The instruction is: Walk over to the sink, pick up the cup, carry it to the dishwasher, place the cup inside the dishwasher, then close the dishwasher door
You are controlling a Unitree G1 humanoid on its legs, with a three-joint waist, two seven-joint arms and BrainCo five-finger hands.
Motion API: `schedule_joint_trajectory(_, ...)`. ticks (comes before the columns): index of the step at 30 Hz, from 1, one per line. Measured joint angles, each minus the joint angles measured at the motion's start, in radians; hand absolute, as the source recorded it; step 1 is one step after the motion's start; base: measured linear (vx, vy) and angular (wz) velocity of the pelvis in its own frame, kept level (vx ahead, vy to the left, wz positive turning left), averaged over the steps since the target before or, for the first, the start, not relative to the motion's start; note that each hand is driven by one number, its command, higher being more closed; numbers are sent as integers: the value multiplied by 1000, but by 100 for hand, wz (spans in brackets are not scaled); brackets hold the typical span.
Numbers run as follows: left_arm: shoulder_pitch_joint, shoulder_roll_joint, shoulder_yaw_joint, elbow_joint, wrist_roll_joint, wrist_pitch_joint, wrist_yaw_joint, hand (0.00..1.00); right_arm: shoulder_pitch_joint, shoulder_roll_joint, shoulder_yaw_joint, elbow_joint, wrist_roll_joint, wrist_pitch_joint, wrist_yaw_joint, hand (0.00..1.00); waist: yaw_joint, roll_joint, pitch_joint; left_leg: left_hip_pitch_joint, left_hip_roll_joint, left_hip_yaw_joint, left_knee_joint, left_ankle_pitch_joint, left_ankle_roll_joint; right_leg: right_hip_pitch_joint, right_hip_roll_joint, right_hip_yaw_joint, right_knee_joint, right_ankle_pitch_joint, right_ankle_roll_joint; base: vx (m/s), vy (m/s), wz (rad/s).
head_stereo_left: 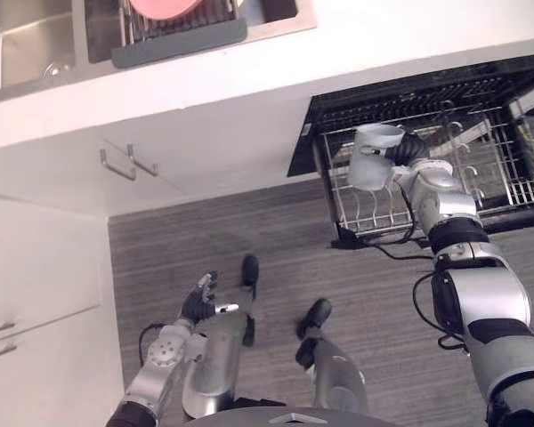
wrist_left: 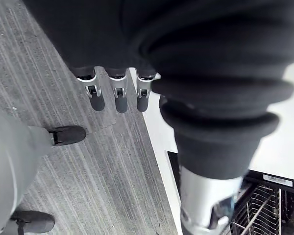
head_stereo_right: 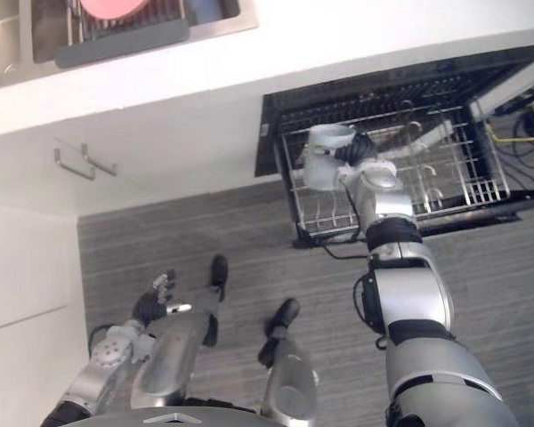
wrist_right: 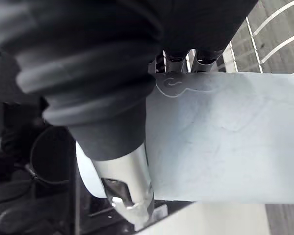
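Grey cup (head_stereo_left: 374, 158) sat gripped in the right hand's (head_stereo_left: 411, 148) fingers above the rack's (head_stereo_left: 332, 191) front corner. Dropped tilted, it could snag the tines (head_stereo_left: 374, 211). The left hand's (head_stereo_left: 198, 304) fingers hung relaxed.

overall: bright, even indoor light from above; no hard-edged shadows across the grey floor (head_stereo_left: 249, 240).
desk (head_stereo_left: 383, 36): the whitest area, close to washed out along the top surface.
cabinet front (head_stereo_left: 214, 151): shaded pale grey beneath the desk's overhang, with a faint shadow beside the handles (head_stereo_left: 116, 165).
sink (head_stereo_left: 27, 53): dull sheen on the steel, no strong glare.
dishwasher (head_stereo_left: 409, 93): cavity near black; wire rack (head_stereo_left: 481, 169) catching light and standing out bright against it.
cup (wrist_right: 225, 137): evenly lit pale surface in the right wrist view, with deep shade in the recess beside it.
left hand (wrist_left: 112, 44): ribbed cover (wrist_left: 220, 107) almost black; small highlights on the fingers (wrist_left: 96, 95).
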Motion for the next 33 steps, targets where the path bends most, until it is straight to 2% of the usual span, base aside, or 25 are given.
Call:
schedule_joint_trajectory(3,-10,0,-13,19,-22,7,-14,0,-50,0,1,84,-54,18,15,100,19,14,21,-8,0,-4,0,5,5,-22,-10,-3,42,-25,-2,68,-76,5)
schedule_joint_trajectory(6,-14,0,-21,24,-37,11,-21,0,-57,-11,-1,100,-92,38,19,100,22,17,28,-26,-1,-24,0,12,8,-47,-16,-17,82,-52,-5,70,-93,12)
schedule_joint_trajectory(7,-17,1,-27,26,-37,12,-21,0,-58,-14,-2,104,-97,39,18,0,26,17,31,-27,0,-25,0,12,8,-51,-18,-17,91,-58,-7,63,-94,9)
schedule_joint_trajectory(10,-19,-3,-53,47,-37,18,-22,0,-68,-16,-5,138,-123,59,15,0,34,24,39,-28,1,-25,0,14,6,-70,-29,-17,138,-88,-11,43,-85,3)
schedule_joint_trajectory(17,-19,-9,-54,68,-37,20,-22,0,-73,-11,-8,136,-119,54,-4,0,33,25,40,-27,16,-24,0,17,-4,-95,-30,-8,193,-124,-27,22,-112,-3)
schedule_joint_trajectory(20,-19,-10,-50,78,-37,20,-21,0,-73,-11,-38,112,-32,47,-10,0,29,22,42,-10,23,-14,0,14,-8,-90,-24,9,199,-128,-31,-1,-94,-14)
schedule_joint_trajectory(22,-17,-10,-40,84,-36,21,-20,0,-51,-11,-55,32,21,29,-22,0,18,14,48,7,29,-2,0,12,-11,-76,-18,17,195,-128,-31,-2,-80,-12)
schedule_joint_trajectory(25,-6,-9,-24,95,-36,22,-11,0,37,-10,-122,-182,98,-16,-44,0,-7,-2,59,54,37,8,0,6,-18,-30,-9,24,180,-127,-31,10,-95,-5)
schedule_joint_trajectory(27,7,-12,6,113,-34,21,1,0,179,18,-202,-411,139,-69,-42,0,-21,-17,55,104,44,28,-1,-7,-22,22,4,39,152,-120,-32,15,-74,-19)
schedule_joint_trajectory(28,18,-12,26,132,-34,16,10,0,243,45,-219,-505,154,-91,-41,0,-33,-31,47,121,46,34,-1,-13,-25,37,8,49,139,-118,-30,19,-79,-29)
schedule_joint_trajectory(29,41,-15,66,163,-30,6,28,0,355,110,-248,-653,154,-128,-40,0,-62,-58,23,139,51,44,-6,-23,-29,56,16,58,119,-118,-28,25,-67,-26)
schedule_joint_trajectory(31,53,-18,94,193,-14,-3,41,0,450,168,-266,-756,154,-155,-37,0,-80,-80,-12,146,56,62,-7,-32,-32,63,23,71,99,-114,-24,48,-57,-29)
schedule_joint_trajectory(33,63,-28,129,259,7,-8,63,0,653,291,-287,-935,150,-202,-29,0,-108,-113,-72,194,60,91,-7,-58,-37,114,37,102,45,-97,-18,100,-51,-37)
